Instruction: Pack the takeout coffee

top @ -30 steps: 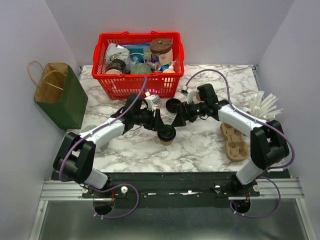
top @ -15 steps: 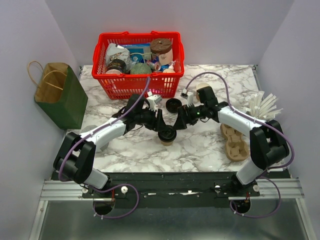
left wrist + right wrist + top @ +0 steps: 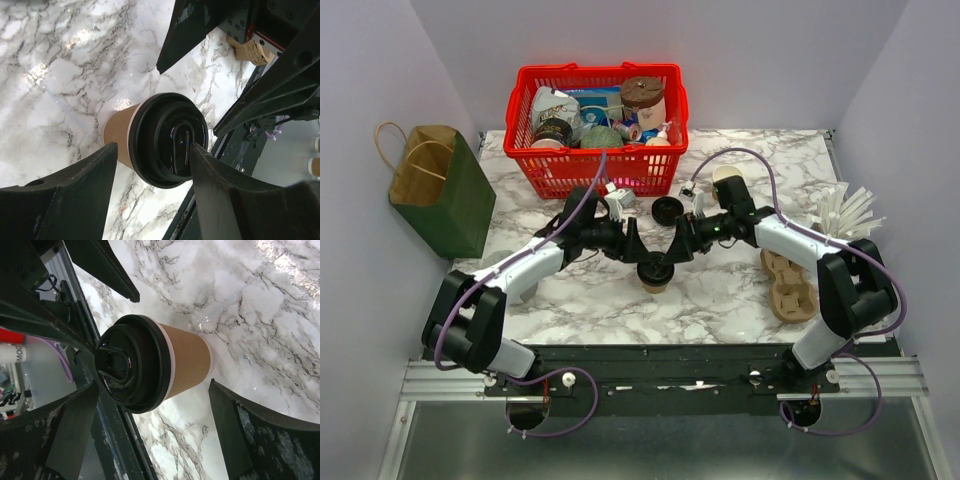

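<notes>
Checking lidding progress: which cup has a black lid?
The kraft cup between the left gripper and right gripper; the basket cup has a brown lid, the open cup behind the right arm none.

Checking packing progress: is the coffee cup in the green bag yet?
No, the coffee cup stands lidded on the marble table, well apart from the green bag.

High rear overview; two close, opposed wrist views of one cup (image 3: 160, 140)

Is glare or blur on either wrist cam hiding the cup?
Left wrist: glare patches on the marble table, near fingers dark and soft, cup sharp. Right wrist: similar glare on marble, small glints on the lid, cup outline clear.
</notes>
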Available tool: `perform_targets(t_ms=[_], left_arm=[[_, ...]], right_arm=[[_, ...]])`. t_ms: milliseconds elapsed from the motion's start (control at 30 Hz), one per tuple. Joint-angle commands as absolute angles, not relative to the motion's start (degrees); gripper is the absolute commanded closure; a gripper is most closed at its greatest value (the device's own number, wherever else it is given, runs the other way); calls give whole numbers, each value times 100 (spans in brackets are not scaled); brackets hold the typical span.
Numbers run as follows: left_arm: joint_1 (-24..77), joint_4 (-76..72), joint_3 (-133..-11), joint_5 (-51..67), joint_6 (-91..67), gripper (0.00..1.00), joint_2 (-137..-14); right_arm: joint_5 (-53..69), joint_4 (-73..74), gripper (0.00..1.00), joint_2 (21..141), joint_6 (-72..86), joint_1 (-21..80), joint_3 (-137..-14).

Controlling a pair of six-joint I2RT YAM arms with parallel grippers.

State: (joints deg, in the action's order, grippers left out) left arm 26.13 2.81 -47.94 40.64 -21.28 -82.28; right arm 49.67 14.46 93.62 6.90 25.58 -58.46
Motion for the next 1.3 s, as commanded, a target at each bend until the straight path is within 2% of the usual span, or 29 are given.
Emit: perform_targets(t_ms=[0,200,400,700,1067,1267], left_arm=[[2619,158,-4650,4368,-2320,32,-8174],[2619,26,-4518,4403,-2408,32,-8235],[2610,44,-4526,4281,-2443,32,-8393],[2514,26,-4676,4157,-2680,35,-8920],[2136,-395,-4535,4324,-3542,36,-9755],[1960,-413,-4597,4403,-3779,37,-10204]], right_arm=[[5291,1187,0,9545,958,2619,-5704],[5300,1248,1,9799,984,2619,-5704],[5388,1116,7,10010,1063,2619,-5766],[5730,941,14,10186,1266,2619,-5731],[5704,932,18,10529,1450,2610,-5818],[6055,818,26,10766,1555,2540,-5906]])
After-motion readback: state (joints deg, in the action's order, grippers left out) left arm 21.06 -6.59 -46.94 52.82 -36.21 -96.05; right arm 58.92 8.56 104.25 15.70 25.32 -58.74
